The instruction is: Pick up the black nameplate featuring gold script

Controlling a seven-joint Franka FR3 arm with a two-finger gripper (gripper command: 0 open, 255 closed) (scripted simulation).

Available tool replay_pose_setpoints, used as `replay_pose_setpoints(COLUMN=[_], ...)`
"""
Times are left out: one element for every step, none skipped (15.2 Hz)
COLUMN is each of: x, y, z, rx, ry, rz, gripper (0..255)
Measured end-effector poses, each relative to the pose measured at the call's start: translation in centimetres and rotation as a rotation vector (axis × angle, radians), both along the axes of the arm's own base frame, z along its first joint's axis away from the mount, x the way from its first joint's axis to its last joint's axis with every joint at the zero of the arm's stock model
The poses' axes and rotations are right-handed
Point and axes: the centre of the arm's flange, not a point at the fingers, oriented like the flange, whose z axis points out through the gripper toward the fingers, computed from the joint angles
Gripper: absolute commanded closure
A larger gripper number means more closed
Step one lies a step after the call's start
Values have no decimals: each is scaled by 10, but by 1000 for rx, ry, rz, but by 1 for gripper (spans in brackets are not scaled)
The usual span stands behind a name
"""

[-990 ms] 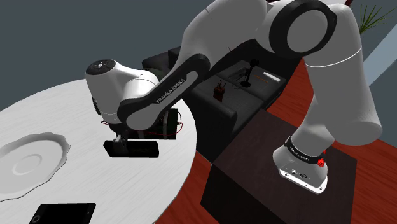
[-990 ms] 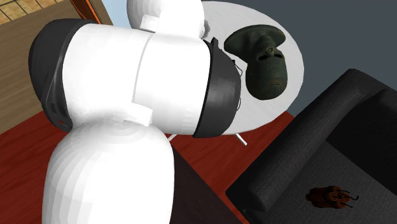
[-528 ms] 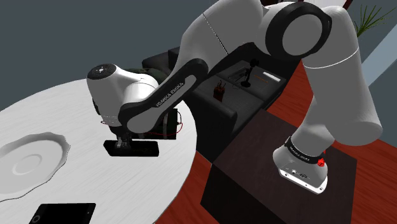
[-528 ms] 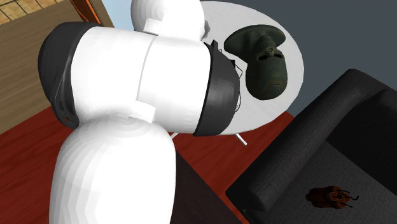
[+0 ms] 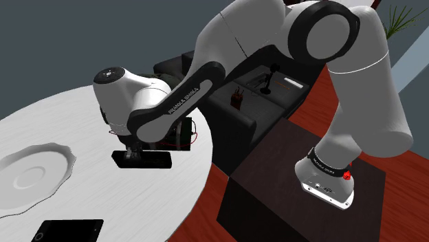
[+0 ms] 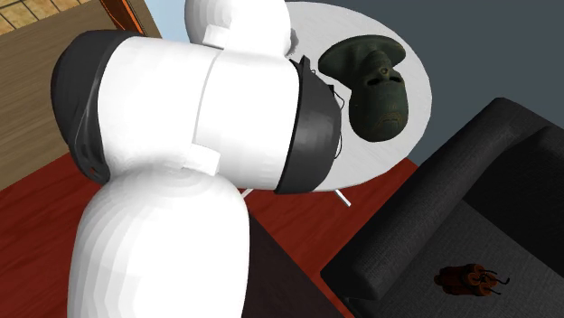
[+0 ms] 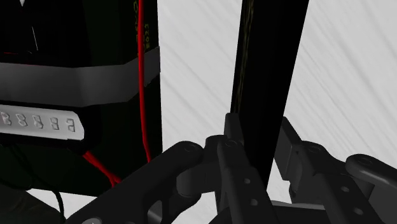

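Note:
The black nameplate (image 5: 155, 159) is a thin dark slab near the round white table's (image 5: 75, 127) edge, on the shoulder view's left side. My black gripper (image 5: 133, 156) comes down on the slab's left end. In the wrist view the nameplate (image 7: 270, 70) shows edge-on, running away from the hand with a faint gold line along its edge. My gripper (image 7: 261, 156) is shut on it, one finger (image 7: 234, 159) pressing each face. The gold script itself is hidden.
A dark box with red wires (image 5: 183, 133) stands just behind the nameplate, close beside the fingers (image 7: 76, 95). A white plate (image 5: 34, 172) and a flat black device (image 5: 69, 229) lie nearer the front. A dark mask (image 6: 375, 81) lies on the table. A black sofa (image 5: 240, 113) stands beyond.
The fingers have shut on the nameplate. The hand dipped slightly, then came up a touch, and the nameplate sits a little higher in the shoulder view.

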Motion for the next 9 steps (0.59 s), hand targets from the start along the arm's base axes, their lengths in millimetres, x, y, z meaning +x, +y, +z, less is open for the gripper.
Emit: replay_pose_setpoints(x=[0,1,1,0,0,0,0,0,0], y=[0,1,0,-1,-1,-1,-2,-1,-1], z=[4,9,14,21,26,32,37,42,47], rx=[0,0,0,0,0,0,0,0,0], ry=[0,0,0,0,0,0,0,0,0], rz=[0,0,0,0,0,0,0,0,0], gripper=[255,255,255,255,255,255,255,255,255])
